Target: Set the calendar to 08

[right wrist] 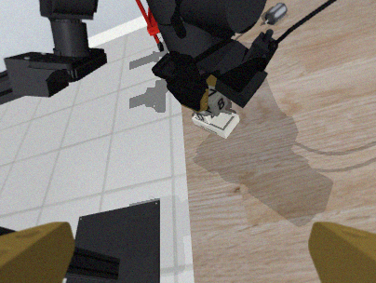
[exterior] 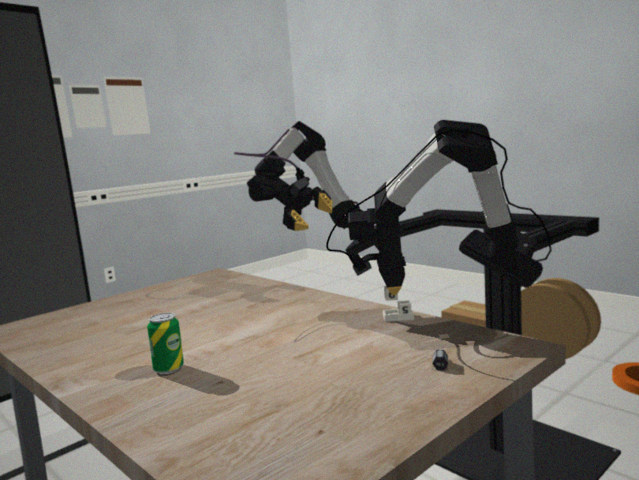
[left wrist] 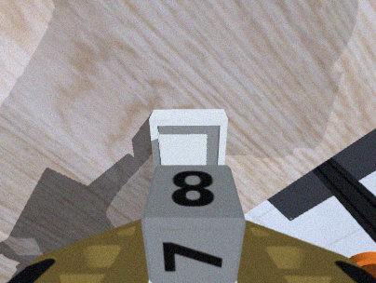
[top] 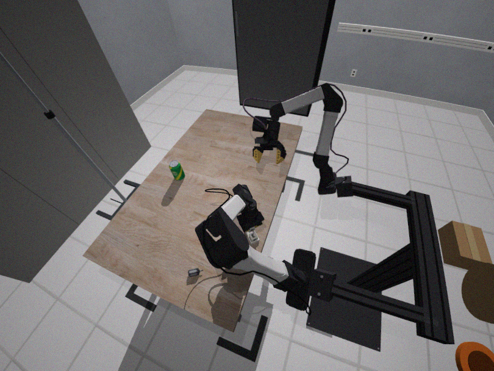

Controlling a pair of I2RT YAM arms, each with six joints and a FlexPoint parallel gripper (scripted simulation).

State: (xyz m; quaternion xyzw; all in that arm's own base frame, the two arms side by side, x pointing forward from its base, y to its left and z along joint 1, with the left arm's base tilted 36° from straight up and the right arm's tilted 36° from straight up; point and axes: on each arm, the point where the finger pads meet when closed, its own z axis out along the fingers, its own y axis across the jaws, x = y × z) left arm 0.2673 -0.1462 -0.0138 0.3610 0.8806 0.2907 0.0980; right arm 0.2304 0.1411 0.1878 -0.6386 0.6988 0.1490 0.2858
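Note:
My left gripper [exterior: 394, 291] [left wrist: 192, 230] [right wrist: 209, 100] is shut on a cube [exterior: 389, 294] [left wrist: 193, 191] [right wrist: 222, 104]. It holds the cube above the white tray [exterior: 394, 318] [left wrist: 188, 116] [right wrist: 209, 128]. In the left wrist view the held cube shows 8 on one face and 7 on the face below it. The other cube [exterior: 405, 308] sits in the tray, with an upside-down 5 on its side towards the exterior camera; the held cube hides it in the left wrist view. The month's name is not visible. My right gripper [top: 268, 158] [exterior: 314, 215] [right wrist: 191, 233] is open and empty, high up and away from the tray.
The tray is close to the edge of the wooden table [top: 159, 231] [exterior: 289, 403]. A green can [top: 176, 170] [exterior: 166, 343] stands far from it. A small dark object [top: 193, 272] [exterior: 440, 359] [right wrist: 276, 13] lies on the table on the left arm's side.

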